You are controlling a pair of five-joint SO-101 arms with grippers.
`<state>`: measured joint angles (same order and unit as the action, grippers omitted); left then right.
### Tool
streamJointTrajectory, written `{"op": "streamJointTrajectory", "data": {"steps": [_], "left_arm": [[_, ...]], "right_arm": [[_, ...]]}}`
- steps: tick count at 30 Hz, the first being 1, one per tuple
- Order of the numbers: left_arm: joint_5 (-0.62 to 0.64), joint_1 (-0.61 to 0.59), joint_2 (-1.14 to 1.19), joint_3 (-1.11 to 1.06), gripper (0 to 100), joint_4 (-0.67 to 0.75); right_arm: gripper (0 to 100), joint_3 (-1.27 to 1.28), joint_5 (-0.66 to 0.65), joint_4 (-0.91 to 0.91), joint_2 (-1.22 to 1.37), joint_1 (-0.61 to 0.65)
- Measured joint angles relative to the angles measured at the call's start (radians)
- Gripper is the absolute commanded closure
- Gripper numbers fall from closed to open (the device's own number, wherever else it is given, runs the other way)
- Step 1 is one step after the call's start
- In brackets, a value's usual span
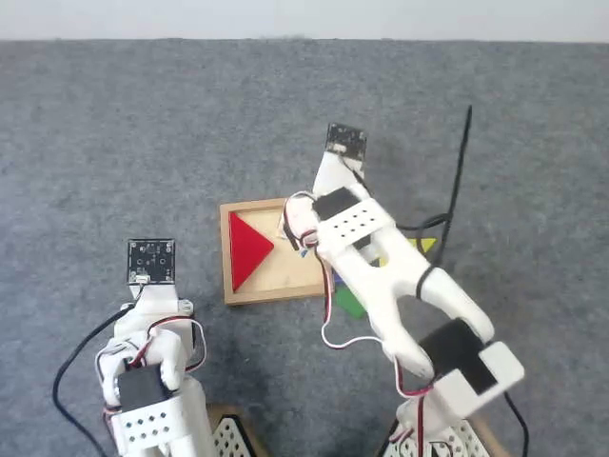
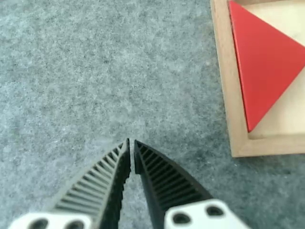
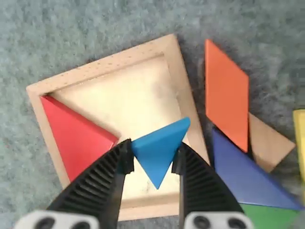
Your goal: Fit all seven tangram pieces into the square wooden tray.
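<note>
Holding a small blue triangle [image 3: 159, 148] between its black ribbed fingers, the right gripper [image 3: 153, 155] hangs over the square wooden tray [image 3: 102, 69]. We see the piece pinched by two of its edges, one corner pointing back toward the wrist; whether it touches the tray floor we cannot tell. Beside one finger a large red triangle [image 3: 76, 133] lies flat in the tray, against its rim. Beyond the other finger, outside the tray, we find an orange parallelogram [image 3: 226, 93], a dark blue triangle [image 3: 243, 171], a tan piece [image 3: 269, 143], a green piece [image 3: 269, 217] and a yellow piece [image 3: 300, 138] clustered on the grey carpet [image 2: 95, 71]. The left gripper [image 2: 132, 148] is clenched on nothing above the carpet, with the tray's corner near its tips.
</note>
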<state>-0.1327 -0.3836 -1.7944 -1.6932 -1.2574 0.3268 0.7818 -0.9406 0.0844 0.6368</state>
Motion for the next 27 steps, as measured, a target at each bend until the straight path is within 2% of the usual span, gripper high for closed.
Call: {"op": "streamJointTrajectory", "data": {"steps": [5, 9, 12, 16, 18, 22, 27], "left_arm": [[0.000, 0.000, 0.000, 0.000, 98, 0.000], [0.000, 0.000, 0.000, 0.000, 98, 0.000], [0.000, 0.000, 0.000, 0.000, 98, 0.000], [0.000, 0.000, 0.000, 0.000, 98, 0.000], [0.000, 0.000, 0.000, 0.000, 98, 0.000], [0.000, 0.000, 0.000, 0.000, 98, 0.000], [0.000, 0.000, 0.000, 0.000, 98, 0.000]], "right_arm": [[92.8, -0.005, 0.057, 0.043, 0.043, 0.021], [92.9, -0.031, 0.051, 0.035, 0.044, 0.020], [92.9, -0.038, 0.012, -0.018, 0.044, -0.078], [92.6, -0.043, -0.012, -0.057, 0.044, -0.284], [92.6, -0.043, 0.003, -0.060, 0.044, -0.313], [92.5, -0.043, 0.074, -0.060, 0.044, -0.227], [92.5, -0.051, 0.149, -0.060, 0.044, -0.021]]}}
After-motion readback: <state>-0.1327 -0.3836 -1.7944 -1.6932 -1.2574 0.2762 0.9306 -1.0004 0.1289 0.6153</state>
